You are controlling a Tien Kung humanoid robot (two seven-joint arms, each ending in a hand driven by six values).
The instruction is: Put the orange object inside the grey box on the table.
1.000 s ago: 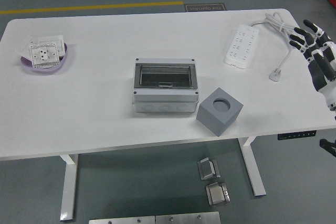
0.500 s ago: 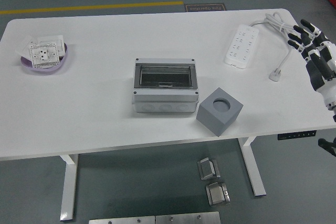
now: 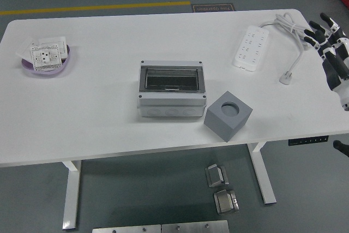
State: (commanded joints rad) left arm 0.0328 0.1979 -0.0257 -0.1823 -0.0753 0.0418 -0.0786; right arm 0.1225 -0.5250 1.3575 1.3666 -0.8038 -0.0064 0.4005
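Nearest me, in the lower middle of the frame, the grey box (image 3: 228,115) stands on the white table (image 3: 98,113), turned corner-on, its round opening facing up. Just beside it on the left, slightly further, is the clear-lidded enclosure (image 3: 172,89), its long side running left to right. I see no orange object anywhere on the table, so I cannot give its place, heading or long axis. My right hand (image 3: 330,45) hangs at the right edge of the frame, fingers spread and holding nothing, near the white power strip (image 3: 251,47) in the upper right. I judge the best step is to find the orange object first, then approach the box opening from straight above.
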